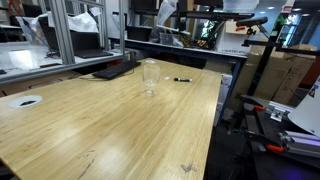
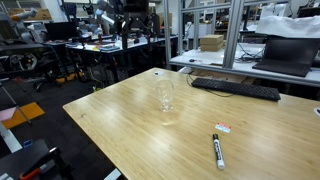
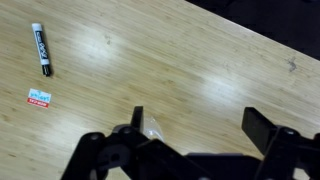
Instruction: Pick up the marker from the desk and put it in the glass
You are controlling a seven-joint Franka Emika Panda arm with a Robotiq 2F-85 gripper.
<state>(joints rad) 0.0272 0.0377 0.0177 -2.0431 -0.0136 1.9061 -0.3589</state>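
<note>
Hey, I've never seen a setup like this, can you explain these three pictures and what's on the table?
This is a robot arm working at a wooden desk. Two pictures come from cameras standing around the desk; the third looks down from the arm's wrist, its two dark jaws showing at the bottom, open and holding nothing. On the desk stands a clear glass and, apart from it, a marker lying flat near a small red-and-white label. A keyboard lies at one edge.

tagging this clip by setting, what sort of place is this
Probably an office or lab workspace: a keyboard on the wooden desk, a dark screen behind it, and metal framing nearby.
</note>
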